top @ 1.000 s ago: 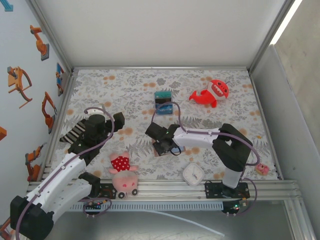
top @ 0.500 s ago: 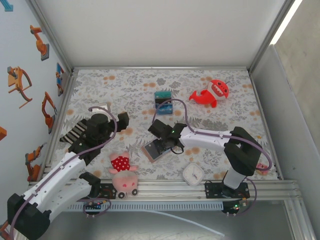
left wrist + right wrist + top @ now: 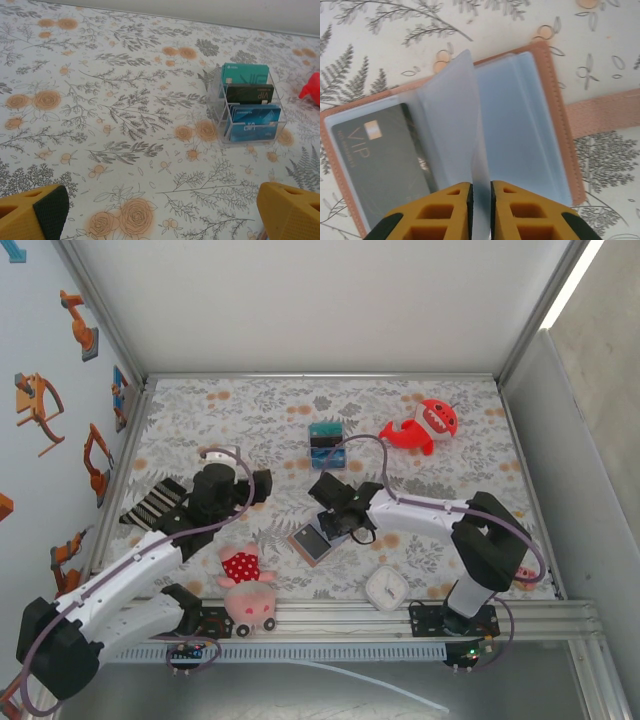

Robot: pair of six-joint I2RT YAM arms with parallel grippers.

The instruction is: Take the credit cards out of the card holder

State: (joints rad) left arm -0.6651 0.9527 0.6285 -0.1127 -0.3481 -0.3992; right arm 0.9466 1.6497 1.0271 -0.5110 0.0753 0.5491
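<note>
Open tan leather card holder (image 3: pixel 555 75) lying flat on the floral table (image 3: pixel 250 420), just in front of the right arm. In the right wrist view its long axis runs side to side, slightly tilted, and its snap tab (image 3: pixel 605 112) points right. A grey VIP credit card (image 3: pixel 380 160) sits in the left pocket with its long side across that axis. One clear plastic sleeve (image 3: pixel 452 115) stands upright, its edge pinched in the nearly closed right gripper (image 3: pixel 481 200). Risks: the thin, slick sleeve may slip free. Pulling it may also lift or drag the whole holder, because nothing pins it down. The left gripper (image 3: pixel 160 215) hangs wide open and empty, well apart, facing a clear card box (image 3: pixel 247 107).
</note>
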